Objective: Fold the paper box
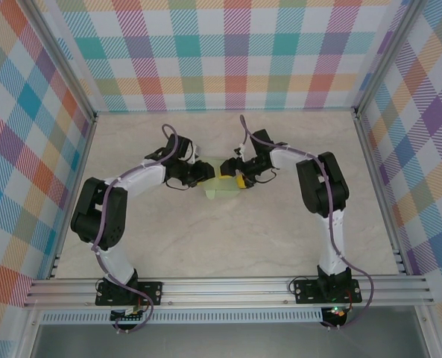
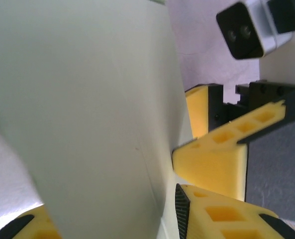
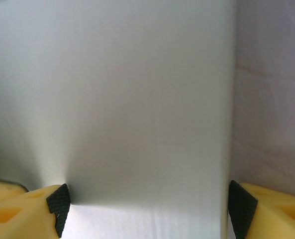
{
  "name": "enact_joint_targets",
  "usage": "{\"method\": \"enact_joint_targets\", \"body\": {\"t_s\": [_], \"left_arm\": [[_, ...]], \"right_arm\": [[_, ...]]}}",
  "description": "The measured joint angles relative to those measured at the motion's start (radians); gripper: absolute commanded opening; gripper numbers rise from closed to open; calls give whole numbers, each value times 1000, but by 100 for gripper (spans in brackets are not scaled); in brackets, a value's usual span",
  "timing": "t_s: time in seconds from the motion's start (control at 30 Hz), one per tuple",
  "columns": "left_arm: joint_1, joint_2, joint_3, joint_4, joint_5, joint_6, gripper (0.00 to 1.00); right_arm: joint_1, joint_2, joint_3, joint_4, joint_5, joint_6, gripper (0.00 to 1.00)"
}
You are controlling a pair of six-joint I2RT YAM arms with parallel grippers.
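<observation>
The paper box [image 1: 221,187], pale green card, sits at mid-table between both arms. In the left wrist view the box [image 2: 87,109] stands as a broad panel between my left gripper [image 2: 105,211] fingers [image 2: 181,209]. A thin gap shows at each pad, so that gripper is open around it. The right gripper's yellow fingers [image 2: 212,164] press in from the right. In the right wrist view the card [image 3: 137,99] spans the full gap of my right gripper [image 3: 147,206], with both black pads [image 3: 57,204] against its edges. From above, the left gripper [image 1: 205,177] and right gripper [image 1: 240,181] flank the box.
The pale marbled table [image 1: 228,239] stretches around the box. Checked cloth walls [image 1: 228,52] close off the back and sides. An aluminium rail [image 1: 228,287] with the arm bases runs along the near edge. The right wrist camera housing [image 2: 246,30] hangs close to the left gripper.
</observation>
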Motion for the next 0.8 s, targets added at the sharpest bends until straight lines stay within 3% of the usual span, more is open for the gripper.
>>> {"method": "enact_joint_targets", "body": {"t_s": [0.37, 0.8], "left_arm": [[-36, -11, 126, -166, -102, -5, 38], [-53, 132, 354, -313, -122, -24, 39]], "right_arm": [[0, 54, 23, 188, -71, 178, 84], [-27, 47, -34, 322, -82, 311, 85]]}}
